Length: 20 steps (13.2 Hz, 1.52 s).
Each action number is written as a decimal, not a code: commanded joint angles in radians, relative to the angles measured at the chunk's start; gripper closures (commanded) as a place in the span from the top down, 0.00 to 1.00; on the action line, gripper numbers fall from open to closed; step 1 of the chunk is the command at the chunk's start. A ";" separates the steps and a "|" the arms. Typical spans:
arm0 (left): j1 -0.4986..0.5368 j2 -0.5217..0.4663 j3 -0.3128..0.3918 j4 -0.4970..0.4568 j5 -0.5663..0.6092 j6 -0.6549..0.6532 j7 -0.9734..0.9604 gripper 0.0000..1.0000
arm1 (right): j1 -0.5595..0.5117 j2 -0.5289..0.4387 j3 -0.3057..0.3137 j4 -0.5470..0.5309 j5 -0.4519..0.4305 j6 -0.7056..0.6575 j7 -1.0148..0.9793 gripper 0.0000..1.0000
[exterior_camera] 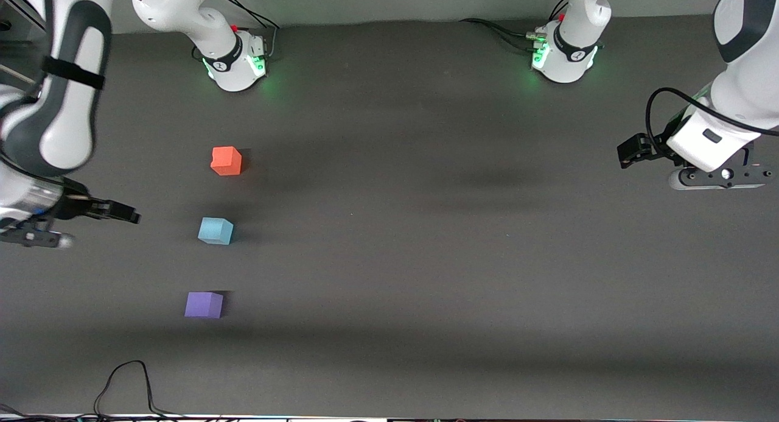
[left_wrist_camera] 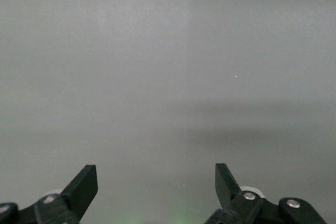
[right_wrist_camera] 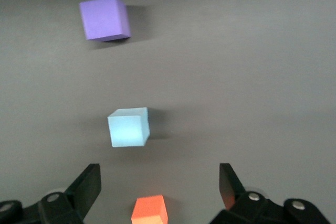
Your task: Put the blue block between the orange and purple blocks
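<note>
Dark worktop (exterior_camera: 426, 257), left-centre of frame: I've got the blue block (exterior_camera: 215, 231) sitting between orange block (exterior_camera: 226, 161) and purple block (exterior_camera: 204, 304), job looks done, right gripper (right_wrist_camera: 157, 182) and left gripper (left_wrist_camera: 156, 182) fingers apart, empty.

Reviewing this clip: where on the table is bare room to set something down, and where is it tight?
Tightest is the cube line toward the right arm's end: orange block, blue block, purple block, with bare gaps between them. The table is bare from that line to the open left gripper. The open right gripper hangs beside the blue block.
</note>
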 commanded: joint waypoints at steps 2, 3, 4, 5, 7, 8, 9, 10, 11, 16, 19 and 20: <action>0.000 -0.015 0.001 -0.007 0.013 -0.017 -0.018 1.00 | -0.129 -0.205 0.242 0.100 -0.262 -0.080 0.314 1.00; 0.002 -0.015 0.001 -0.005 0.013 -0.014 -0.006 1.00 | -0.208 -0.245 0.352 0.136 -0.310 -0.106 0.371 1.00; 0.003 -0.015 0.002 -0.004 0.013 -0.009 0.000 1.00 | -0.323 -0.285 0.493 0.159 -0.329 -0.115 0.396 1.00; 0.003 -0.015 0.004 0.001 0.011 -0.006 0.002 1.00 | -0.449 -0.316 0.631 0.179 -0.330 -0.129 0.396 1.00; 0.002 -0.015 0.004 0.008 0.011 -0.003 0.000 1.00 | -0.623 -0.353 0.846 0.196 -0.341 -0.186 0.406 1.00; 0.002 -0.015 0.004 0.011 0.011 -0.003 -0.003 1.00 | -0.657 -0.379 0.895 0.188 -0.368 -0.189 0.420 1.00; 0.002 -0.015 0.004 0.013 0.011 -0.004 -0.013 1.00 | -0.674 -0.414 0.928 0.165 -0.379 -0.189 0.436 1.00; 0.002 -0.015 0.004 0.013 0.011 -0.001 -0.012 1.00 | -0.714 -0.451 0.965 0.135 -0.388 -0.187 0.434 1.00; 0.002 -0.015 0.004 0.014 0.011 -0.003 -0.013 1.00 | -0.778 -0.483 1.035 0.100 -0.402 -0.189 0.427 1.00; 0.003 -0.014 0.004 0.034 0.011 -0.007 -0.013 1.00 | -0.942 -0.601 1.241 -0.082 -0.455 -0.157 0.420 1.00; 0.003 -0.008 0.007 0.036 0.013 0.000 -0.010 1.00 | -0.939 -0.598 1.240 -0.077 -0.453 -0.160 0.439 1.00; 0.003 -0.008 0.005 0.036 0.013 0.000 -0.012 1.00 | -0.939 -0.592 1.240 -0.073 -0.453 -0.160 0.439 1.00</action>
